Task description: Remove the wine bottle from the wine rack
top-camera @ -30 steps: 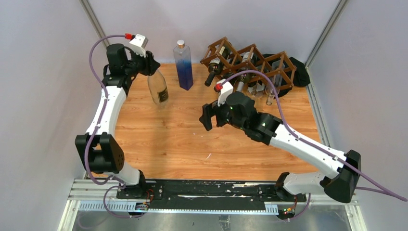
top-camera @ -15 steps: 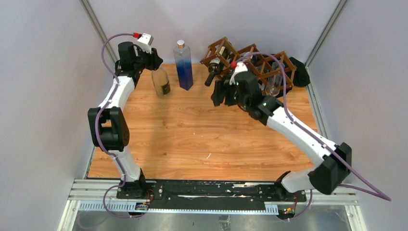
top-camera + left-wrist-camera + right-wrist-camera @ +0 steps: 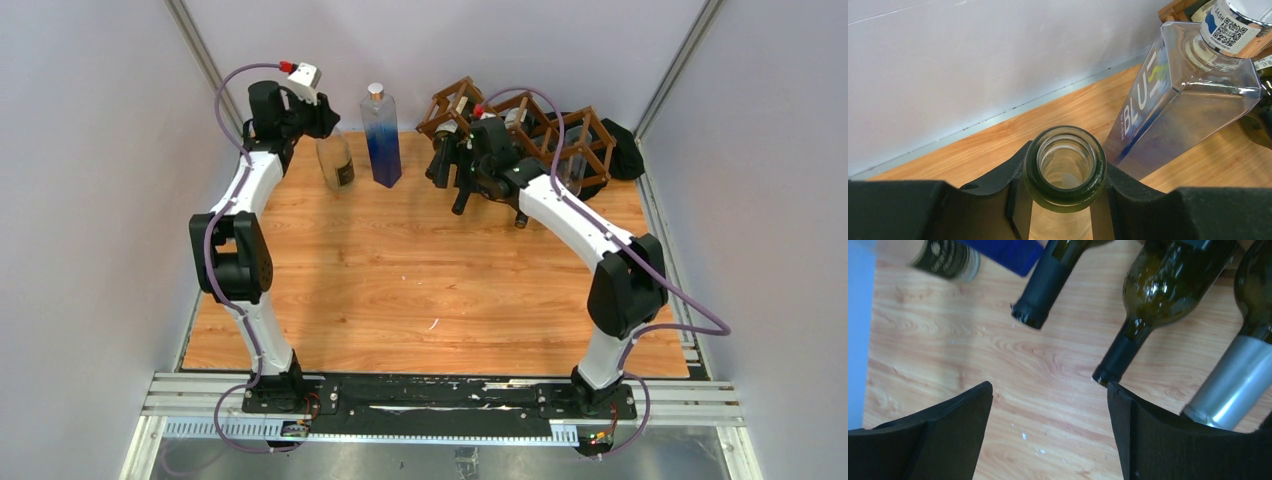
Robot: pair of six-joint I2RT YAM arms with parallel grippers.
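Top external view: shows the wine rack [image 3: 575, 125] at the far right of the table [image 3: 400, 290], dark bottles lying in its diamond cells with necks pointing near-left. Places the right gripper [image 3: 452, 180] just in front of the rack's left end, among the protruding necks. Finds the left gripper [image 3: 300, 112] at the far left corner, clamped on the top of a clear bottle [image 3: 337, 165] held upright just beside a blue square bottle [image 3: 381, 135], well apart from the rack.

Right wrist view: shows the pads [image 3: 948, 430] spread wide, with only bare wood between them. Counts three necks beyond: a black-capped neck [image 3: 1040, 290] at left, a dark green wine bottle [image 3: 1158, 285] in the middle, a silver-foiled neck [image 3: 1228, 385] at right. Puts the middle bottle's tip just ahead of the right-hand pad, not between the pads.

Left wrist view: confirms both fingers [image 3: 988, 205] pressed against the open mouth of the clear bottle. Cannot tell whether its base rests on the wood.

Step in hand, by judgement: approach to a racked bottle, most likely the left one, with no grasp made yet.

Next move, by judgement: calls for shifting the open jaws sideways to centre on that neck, advancing over it, closing, then drawing straight back along the cell to avoid snagging slats or neighbouring necks.
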